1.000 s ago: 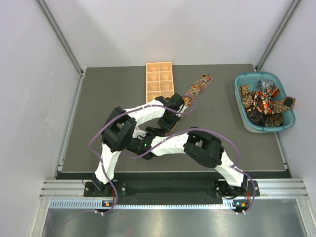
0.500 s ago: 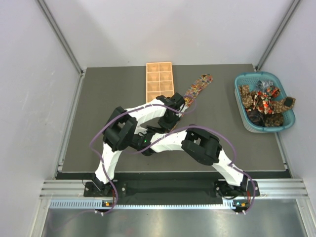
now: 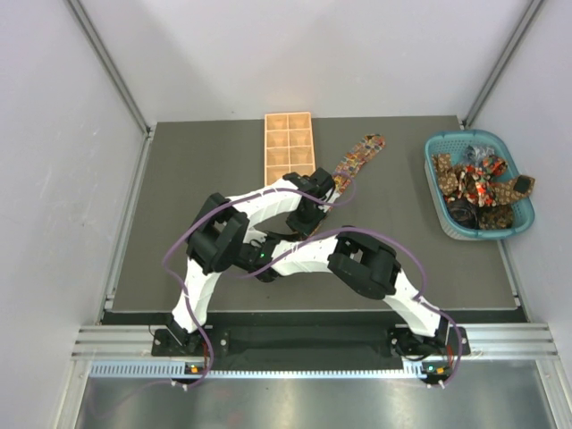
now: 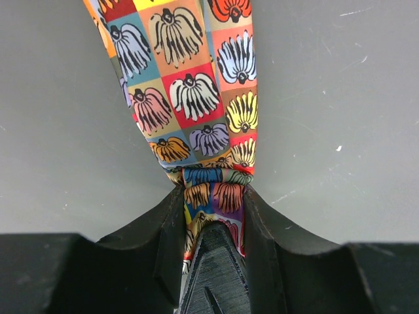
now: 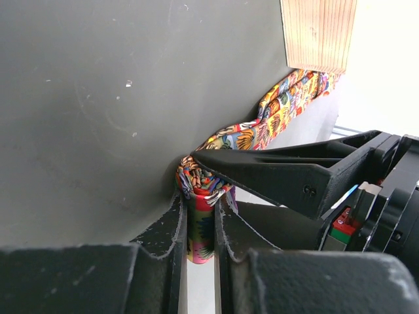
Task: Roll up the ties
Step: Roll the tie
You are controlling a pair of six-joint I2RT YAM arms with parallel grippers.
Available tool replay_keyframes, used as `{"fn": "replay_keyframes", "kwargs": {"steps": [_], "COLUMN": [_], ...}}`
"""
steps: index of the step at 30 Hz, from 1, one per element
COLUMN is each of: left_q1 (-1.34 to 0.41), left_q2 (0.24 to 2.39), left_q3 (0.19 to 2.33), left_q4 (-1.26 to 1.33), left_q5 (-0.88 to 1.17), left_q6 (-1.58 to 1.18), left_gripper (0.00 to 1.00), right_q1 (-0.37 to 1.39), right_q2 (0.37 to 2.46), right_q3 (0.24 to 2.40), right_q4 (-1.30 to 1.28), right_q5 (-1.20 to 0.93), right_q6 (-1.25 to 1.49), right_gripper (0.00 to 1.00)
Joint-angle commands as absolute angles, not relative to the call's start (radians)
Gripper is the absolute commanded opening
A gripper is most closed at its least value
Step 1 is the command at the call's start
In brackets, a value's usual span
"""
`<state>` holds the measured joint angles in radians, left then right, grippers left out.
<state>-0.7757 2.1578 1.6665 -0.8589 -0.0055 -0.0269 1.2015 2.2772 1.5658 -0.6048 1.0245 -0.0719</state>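
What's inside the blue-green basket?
A jumbled heap of colorful patterned ties fills the basket. Whatever lies under the heap, and the basket's floor, is covered, so I can't count them.

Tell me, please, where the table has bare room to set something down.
Free: the table left of the tray, and the strip between tie and basket. Crowded: the centre, where left arm and right arm cross at the tie.

Smooth printed cloth tie (image 4: 196, 98), matt grey tabletop (image 4: 340, 98), pale wooden tray (image 5: 319, 33)
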Motion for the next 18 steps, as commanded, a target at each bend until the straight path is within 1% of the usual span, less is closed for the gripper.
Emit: {"fn": "replay_keyframes", "kwargs": {"steps": [1, 2, 5, 9, 10, 12, 13, 17, 18], "left_q1": [-0.821, -0.821, -0.816, -0.798, -0.792, -0.764, -0.750, -0.663, -0.626], "left_q2": [2.214, 2.209, 2.203, 2.177, 2.158, 2.096, 2.074, 1.947, 1.883], "left_q3": [1.641, 1.663, 1.703, 1.826, 1.844, 1.883, 1.891, 1.856, 1.785], "left_q4": [-1.060, -1.057, -1.046, -1.058, -1.048, -1.009, -0.997, -0.922, -0.863], "left_q5": [0.149, 0.149, 0.146, 0.138, 0.146, 0.175, 0.189, 0.181, 0.166], "left_q6": [-0.040, -0.041, -0.049, -0.058, -0.060, -0.067, -0.081, -0.141, -0.156], "left_gripper": [0.40, 0.41, 0.49, 0.59, 0.64, 0.69, 0.73, 0.76, 0.77], "right_q1": [1.172, 1.175, 1.183, 1.189, 1.193, 1.198, 1.198, 1.198, 1.198], "right_q2": [2.298, 2.296, 2.290, 2.293, 2.293, 2.290, 2.287, 2.261, 2.249], "right_q3": [1.545, 1.546, 1.552, 1.558, 1.559, 1.560, 1.563, 1.559, 1.554], "right_q4": [-0.624, -0.624, -0.621, -0.623, -0.623, -0.621, -0.623, -0.617, -0.609], "right_q5": [0.920, 0.919, 0.911, 0.907, 0.905, 0.908, 0.908, 0.885, 0.882], "right_q6": [-0.040, -0.041, -0.046, -0.052, -0.052, -0.054, -0.055, -0.058, -0.067], "right_gripper": [0.00, 0.00, 0.00, 0.00, 0.00, 0.00, 0.00, 0.00, 0.00]}}
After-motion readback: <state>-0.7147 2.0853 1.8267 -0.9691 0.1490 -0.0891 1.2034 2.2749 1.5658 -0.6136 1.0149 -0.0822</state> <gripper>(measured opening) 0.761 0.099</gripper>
